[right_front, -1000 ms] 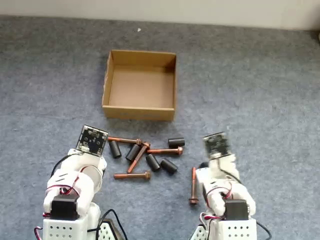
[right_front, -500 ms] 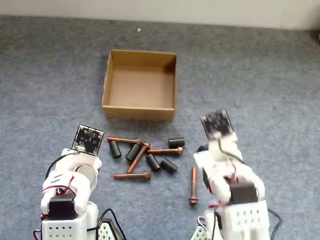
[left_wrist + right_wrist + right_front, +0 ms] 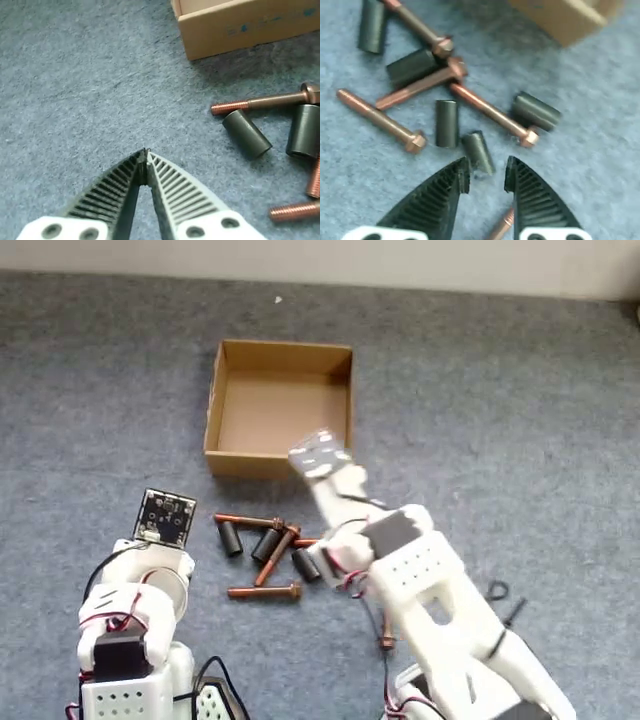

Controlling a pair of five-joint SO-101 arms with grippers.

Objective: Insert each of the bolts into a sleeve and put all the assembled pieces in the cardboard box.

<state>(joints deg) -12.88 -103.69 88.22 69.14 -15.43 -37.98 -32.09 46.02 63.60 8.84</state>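
Several copper bolts and black sleeves lie loose on the grey carpet in front of the cardboard box [image 3: 280, 410]. My right gripper [image 3: 486, 175] is open just above the pile, with one sleeve [image 3: 479, 151] lying right before the gap between its tips. Around it are a second sleeve [image 3: 447, 123], a third sleeve [image 3: 536, 111] and a bolt [image 3: 492, 114]. My left gripper [image 3: 146, 155] is shut on nothing, low over bare carpet left of the pile. A sleeve [image 3: 246, 133] and a bolt [image 3: 265, 101] lie to the right of it.
The right arm [image 3: 400, 560] stretches over the right part of the pile and hides pieces there. A bolt [image 3: 264, 591] lies nearest the arm bases. The box's front wall [image 3: 240, 25] stands just behind the pile. Parts of the right arm's black cable show against the carpet to the right.
The right arm has swung forward and to the left, from beside the pile to over it. The left arm has shifted slightly to the left.
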